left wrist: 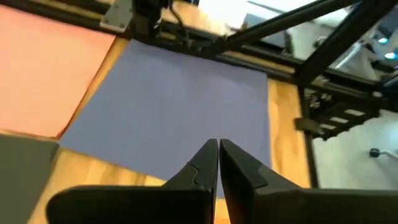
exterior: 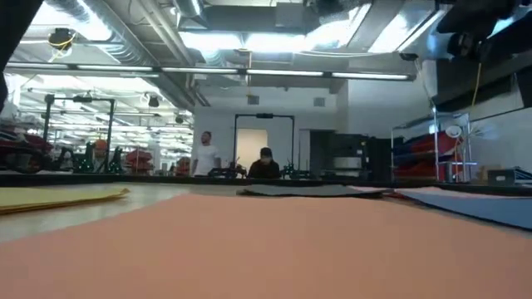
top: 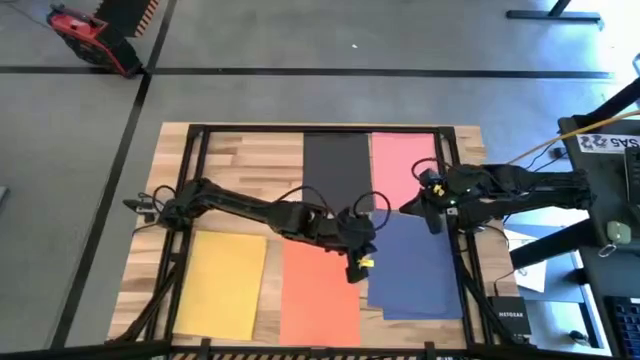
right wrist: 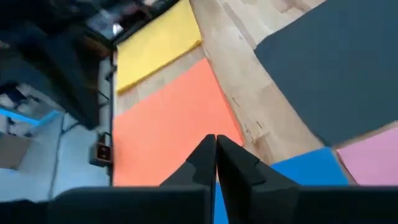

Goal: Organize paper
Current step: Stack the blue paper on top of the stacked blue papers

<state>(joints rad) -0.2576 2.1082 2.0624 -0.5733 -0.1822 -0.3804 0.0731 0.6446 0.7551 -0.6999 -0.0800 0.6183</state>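
Left hand (top: 358, 258) is held pinched closed on nothing above the near-left corner of the blue sheet (top: 415, 265), with the orange sheet (top: 318, 290) beside it and the yellow sheet (top: 222, 283) beyond that. Right hand (top: 433, 215), fingers likewise pressed together, is poised over the blue sheet's far edge, near the pink sheet (top: 400, 160) and black sheet (top: 336, 165) on the wooden surface (top: 250, 160).
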